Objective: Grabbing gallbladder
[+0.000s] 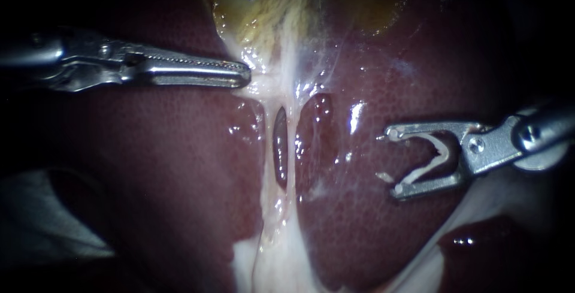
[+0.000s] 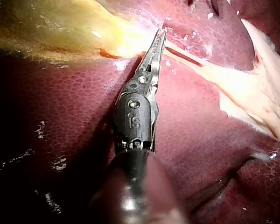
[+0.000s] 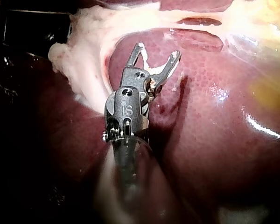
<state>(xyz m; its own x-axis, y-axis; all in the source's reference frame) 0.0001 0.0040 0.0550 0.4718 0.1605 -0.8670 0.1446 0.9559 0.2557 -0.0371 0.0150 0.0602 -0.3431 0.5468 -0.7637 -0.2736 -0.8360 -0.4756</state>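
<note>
Counting two instruments, one gallbladder. Nearest: right instrument [image 1: 390,164], gaping wide over liver [image 1: 179,167], holding a whitish clip. Further in: left instrument [image 1: 244,76], closed together, tip touching pale tissue just beneath gallbladder [image 1: 257,5]. Farthest back: yellowish gallbladder, against liver.

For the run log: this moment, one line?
left instrument: jaws shut, tip at pale tissue by gallbladder | right instrument: jaws open over liver

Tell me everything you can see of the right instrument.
The right instrument is shiny metal, its shaft entering from the right. Its two short curved jaws stand wide open, holding an open whitish V-shaped clip between them. It lies over the dark red liver, pointing towards the pale tissue band; contact is unclear.
</note>
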